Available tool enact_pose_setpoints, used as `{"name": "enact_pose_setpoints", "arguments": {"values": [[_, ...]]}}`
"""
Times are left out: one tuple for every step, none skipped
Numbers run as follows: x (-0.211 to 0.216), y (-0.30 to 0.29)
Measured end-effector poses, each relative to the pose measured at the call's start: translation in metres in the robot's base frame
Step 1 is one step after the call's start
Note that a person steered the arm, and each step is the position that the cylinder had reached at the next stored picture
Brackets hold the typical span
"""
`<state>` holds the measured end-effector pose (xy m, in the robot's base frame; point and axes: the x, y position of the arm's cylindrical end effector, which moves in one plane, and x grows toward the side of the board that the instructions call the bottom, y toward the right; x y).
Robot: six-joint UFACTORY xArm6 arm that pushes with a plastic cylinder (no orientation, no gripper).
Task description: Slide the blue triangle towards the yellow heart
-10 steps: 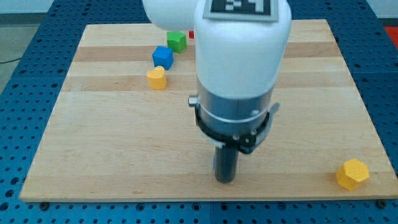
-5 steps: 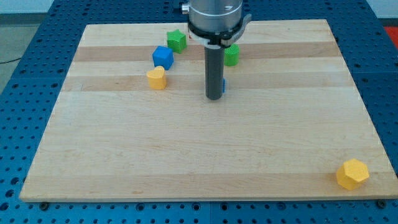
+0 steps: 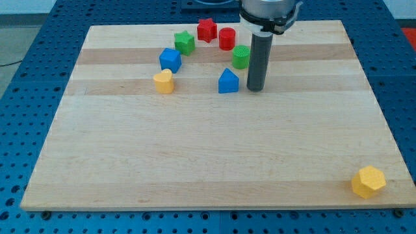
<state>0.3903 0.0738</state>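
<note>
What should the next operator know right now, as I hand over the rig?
My tip sits just to the view's right of the blue triangle, with a small gap. The yellow heart lies well off to the triangle's left, same row, nothing between them. Done: tip lined up on the far side. Left: the whole push leftward to the heart.

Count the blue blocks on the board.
2. A blue cube at the view's upper left, above the yellow heart; a blue triangle mid-board, just left of my tip. The arm may hide others.
</note>
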Motion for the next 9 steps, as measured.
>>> {"name": "enact_pose_setpoints", "arguments": {"values": [[-0.005, -0.009], [-0.006, -0.027], [-0.006, -0.039], [-0.008, -0.038], [-0.003, -0.023], [-0.001, -0.026], [-0.002, -0.050], [-0.014, -0.066], [-0.022, -0.059]]}}
